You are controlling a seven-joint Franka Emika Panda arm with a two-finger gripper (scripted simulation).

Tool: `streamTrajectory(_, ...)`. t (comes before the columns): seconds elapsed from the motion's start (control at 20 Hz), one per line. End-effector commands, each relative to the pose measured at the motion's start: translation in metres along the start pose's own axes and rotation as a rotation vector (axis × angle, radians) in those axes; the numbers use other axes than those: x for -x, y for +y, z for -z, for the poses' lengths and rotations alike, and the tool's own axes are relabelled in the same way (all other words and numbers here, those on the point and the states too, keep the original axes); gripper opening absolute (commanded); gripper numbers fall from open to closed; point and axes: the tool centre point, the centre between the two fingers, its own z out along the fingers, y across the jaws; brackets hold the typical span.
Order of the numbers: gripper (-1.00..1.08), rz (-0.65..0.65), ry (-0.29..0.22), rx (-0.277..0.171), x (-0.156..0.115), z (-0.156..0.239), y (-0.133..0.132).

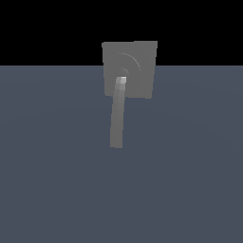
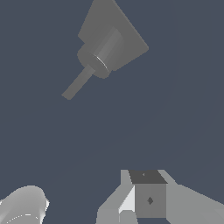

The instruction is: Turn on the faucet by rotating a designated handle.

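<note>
The faucet (image 1: 140, 66) is a matte-grey square plate with a faint ring, standing upright at the far end of the floor in the exterior view. Its handle (image 1: 117, 114), a long slim grey bar, lighter at the hub, reaches from the plate's centre toward the camera. In the wrist view the faucet (image 2: 127, 30) and handle (image 2: 78, 84) lie far off. Only part of my gripper (image 2: 148, 194) shows there: a grey blocky finger (image 2: 150, 200) at the picture's edge, well apart from the handle and touching nothing. The arm does not appear in the exterior view.
A flat blue-grey floor (image 1: 180, 180) spreads around the faucet, with black background behind it. A rounded white piece of the robot (image 2: 24, 206) shows at the corner of the wrist view.
</note>
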Motion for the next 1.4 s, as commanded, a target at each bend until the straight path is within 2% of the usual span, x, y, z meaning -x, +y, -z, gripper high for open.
streamTrajectory(0.0, -1.0, 0.08, 0.01, 0.117, -0.004, 0.013, 0.005)
streamTrajectory(0.35, -1.0, 0.316, -0.02, 0.444, -0.018, 0.053, 0.009)
streamTrajectory(0.55, -1.0, 0.46, -0.075, 0.627, -0.03, 0.076, 0.005)
streamTrajectory(0.7, -1.0, 0.571, -0.134, 0.761, -0.04, 0.093, -0.002)
streamTrajectory(1.0, -1.0, 0.801, -0.298, 1.012, -0.064, 0.12, -0.026)
streamTrajectory(1.15, -1.0, 0.919, -0.403, 1.126, -0.079, 0.13, -0.043)
streamTrajectory(1.35, -1.0, 1.08, -0.567, 1.265, -0.1, 0.136, -0.069)
